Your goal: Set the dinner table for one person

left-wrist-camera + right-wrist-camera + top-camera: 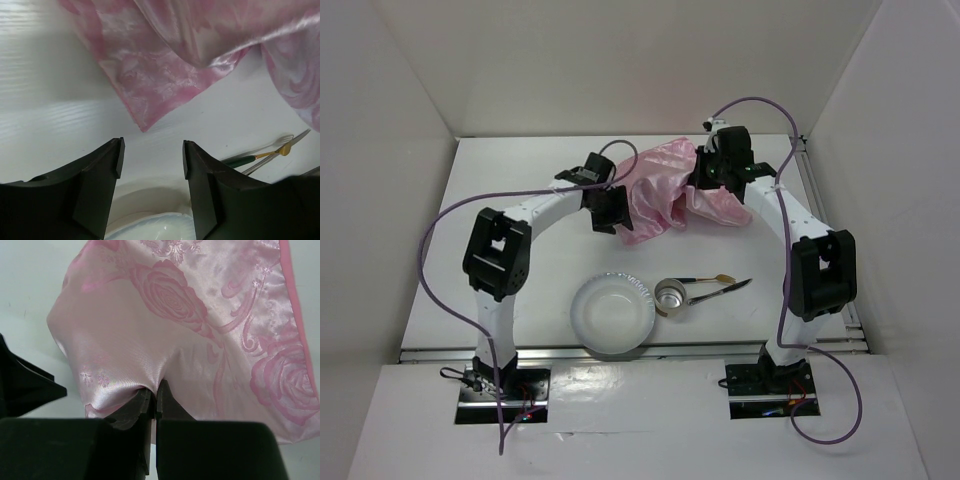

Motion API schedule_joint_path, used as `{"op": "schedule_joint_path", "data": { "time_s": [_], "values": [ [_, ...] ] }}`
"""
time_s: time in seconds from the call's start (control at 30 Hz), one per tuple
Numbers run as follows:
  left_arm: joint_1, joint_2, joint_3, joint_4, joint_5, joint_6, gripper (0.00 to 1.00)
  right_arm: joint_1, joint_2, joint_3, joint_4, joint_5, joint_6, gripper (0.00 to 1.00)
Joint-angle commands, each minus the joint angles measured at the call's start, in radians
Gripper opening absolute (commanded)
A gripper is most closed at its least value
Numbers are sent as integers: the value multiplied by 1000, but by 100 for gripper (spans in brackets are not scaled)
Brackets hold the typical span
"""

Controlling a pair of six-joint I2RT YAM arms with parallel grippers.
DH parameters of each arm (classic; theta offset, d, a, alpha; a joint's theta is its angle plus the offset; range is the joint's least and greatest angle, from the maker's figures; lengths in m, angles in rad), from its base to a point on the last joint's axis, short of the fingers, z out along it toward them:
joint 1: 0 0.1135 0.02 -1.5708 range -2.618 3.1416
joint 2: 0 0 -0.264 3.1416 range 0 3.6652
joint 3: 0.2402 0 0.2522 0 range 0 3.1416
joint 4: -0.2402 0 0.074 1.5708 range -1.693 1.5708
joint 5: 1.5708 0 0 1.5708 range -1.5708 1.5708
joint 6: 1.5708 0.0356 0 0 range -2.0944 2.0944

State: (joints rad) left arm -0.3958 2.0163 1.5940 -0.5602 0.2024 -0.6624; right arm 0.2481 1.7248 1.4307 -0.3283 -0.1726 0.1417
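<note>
The shiny pink rose-patterned mat [665, 190] lies crumpled and partly lifted at the back middle of the white dinner table [510, 180]. My right gripper [703, 180] is shut on a pinched fold of the mat [165, 325], with the fingertips [155, 395] closed on the cloth. My left gripper [608, 212] is open and empty just left of the mat's hanging corner [145, 120], its jaws [152, 152] wide apart above the bare table. A white plate [612, 313], a small metal cup [672, 297] and cutlery [718, 284] lie near the front.
In the left wrist view the plate rim [150, 225] shows below the fingers and the cutlery [265, 154] lies to the right. White walls enclose the table on three sides. The left gripper's black body [25, 385] shows at the left in the right wrist view.
</note>
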Motion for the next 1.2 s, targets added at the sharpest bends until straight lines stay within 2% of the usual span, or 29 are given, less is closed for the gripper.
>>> {"op": "schedule_joint_path", "data": {
  "time_s": [0.0, 0.43, 0.47, 0.5, 0.57, 0.6, 0.73, 1.07, 1.17],
  "values": [
    [-20, 16, 18, 0, -58, -25, 67, -6, -50, 25, -11, -1, 12, 0],
    [-61, 114, -5, 58, -106, -112, 65, -15, -59, 25, -32, 9, 12, 0],
    [-61, 127, -5, 59, -115, -112, 57, -15, -59, 25, -32, 8, 12, 0],
    [-61, 136, -5, 68, -115, -112, 44, -15, -59, 25, -32, -4, 12, 0],
    [-61, 165, 44, 68, -115, -123, 8, -15, -59, 25, -41, -4, 12, 0],
    [-52, 176, 63, 59, -115, -123, 0, -15, -59, 34, -41, -4, 12, 0],
    [-19, 165, 136, 8, -149, -123, 0, -15, -59, 53, -64, -4, 12, 0],
    [196, 27, 236, -55, -158, -19, 0, -24, -68, 28, -75, -15, 2, 0],
    [172, -28, 247, -83, -104, 20, 0, -24, -68, 28, -75, -27, 2, 0]
  ]
}}
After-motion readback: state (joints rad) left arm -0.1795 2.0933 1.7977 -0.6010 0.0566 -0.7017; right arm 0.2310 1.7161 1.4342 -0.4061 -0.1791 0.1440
